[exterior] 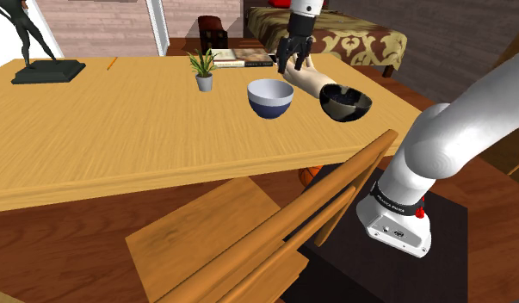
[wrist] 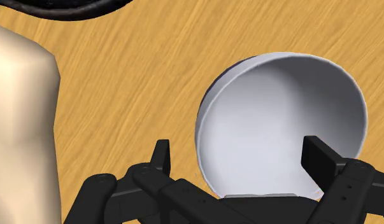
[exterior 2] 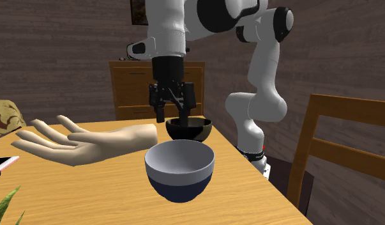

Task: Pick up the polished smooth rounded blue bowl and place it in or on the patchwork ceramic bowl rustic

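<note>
The pincer (exterior: 293, 66) hangs pointing down near the blue bowl (exterior: 270, 98), jaws apart.

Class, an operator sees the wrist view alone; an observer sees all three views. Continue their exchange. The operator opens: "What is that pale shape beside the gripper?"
Observer: A model hand, lying palm up on the table.
Operator: Is the bowl white outside too?
Observer: No, the second exterior view shows it dark blue outside.
Operator: And that black rim?
Observer: It belongs to a black bowl, standing at the model hand's wrist end.
</note>
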